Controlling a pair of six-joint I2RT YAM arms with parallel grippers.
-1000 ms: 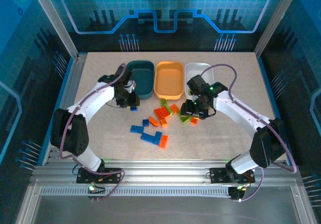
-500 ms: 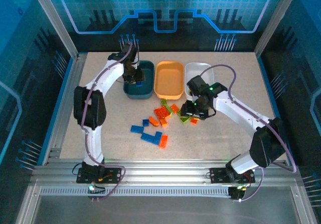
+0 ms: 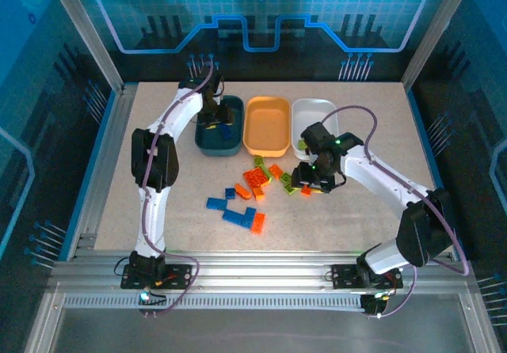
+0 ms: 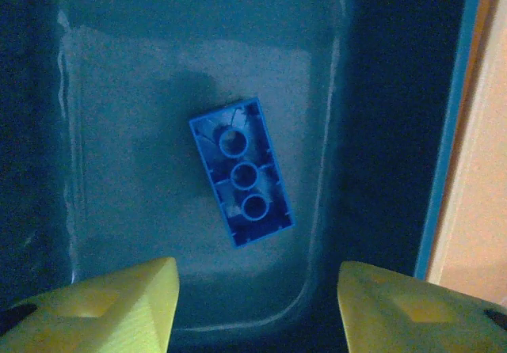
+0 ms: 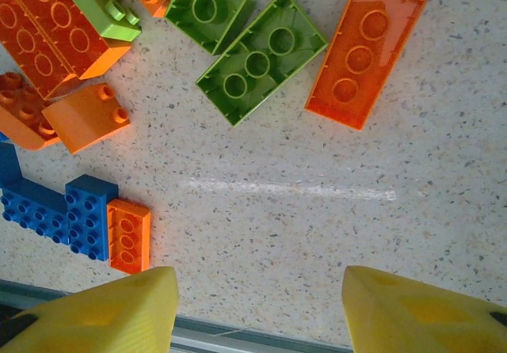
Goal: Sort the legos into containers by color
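My left gripper (image 3: pixel 217 120) hangs over the dark teal tub (image 3: pixel 207 141). In the left wrist view it (image 4: pixel 257 313) is open, its yellow fingers (image 4: pixel 103 309) wide apart and empty. One blue brick (image 4: pixel 242 171) lies upside down on the teal tub's floor (image 4: pixel 119 92), also seen from above (image 3: pixel 228 130). The orange tub (image 3: pixel 267 143) and white tub (image 3: pixel 303 109) stand beside it. My right gripper (image 3: pixel 309 182) is open over bare table (image 5: pixel 261 187) at the right edge of the loose legos (image 3: pixel 252 188). Ahead of it lie two green bricks (image 5: pixel 261 68) and an orange brick (image 5: pixel 364 52).
Blue bricks (image 3: pixel 226 209) and an orange one (image 3: pixel 257 222) lie nearest the arms' bases. In the right wrist view, orange bricks (image 5: pixel 51 32) and a blue piece (image 5: pixel 55 210) sit to the left. The table's metal edge (image 5: pixel 238 341) runs just below the right fingers.
My left arm swung from the table in front of the teal tub to over it and opened; the blue brick now lies inside. The right gripper edged slightly right.
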